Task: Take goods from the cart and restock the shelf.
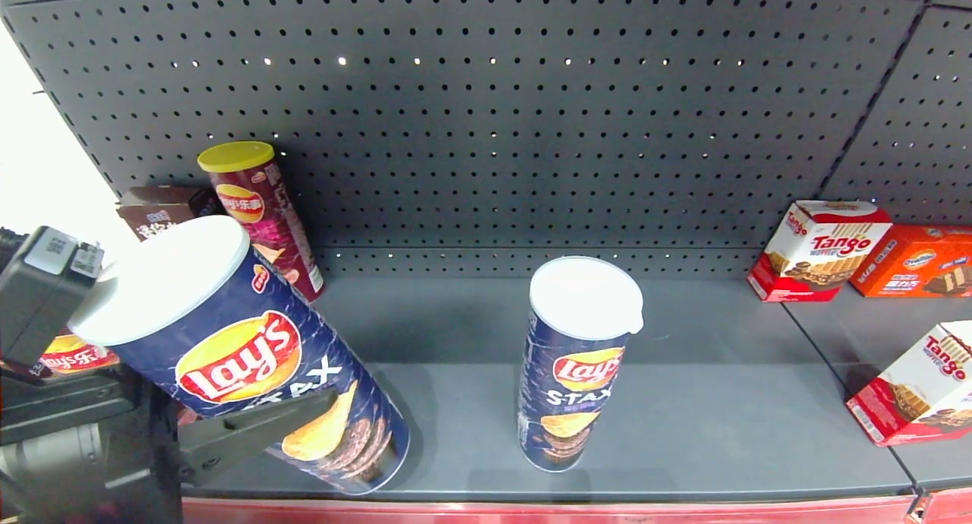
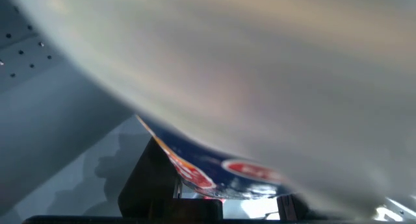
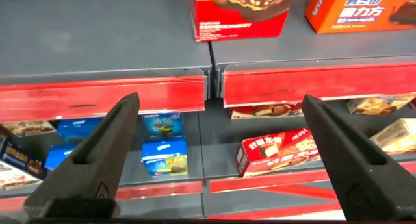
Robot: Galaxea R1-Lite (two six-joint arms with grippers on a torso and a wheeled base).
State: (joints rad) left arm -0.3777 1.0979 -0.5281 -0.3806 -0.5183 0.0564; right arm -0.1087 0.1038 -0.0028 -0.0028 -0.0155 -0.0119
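The left tool (image 1: 266,419) grips a tilted blue chip can (image 1: 228,342) at the shelf (image 1: 706,410)'s front left corner; a second can (image 1: 571,372) stands mid-shelf. The right tool (image 3: 221,100) gapes empty.

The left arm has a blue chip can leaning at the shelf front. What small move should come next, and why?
Probably tip the held blue can upright, base flat on the shelf, before opening the left gripper. It leans, lid toward the robot's left, base by the front edge; released so, it might topple. The upright blue can stands clear to its right.
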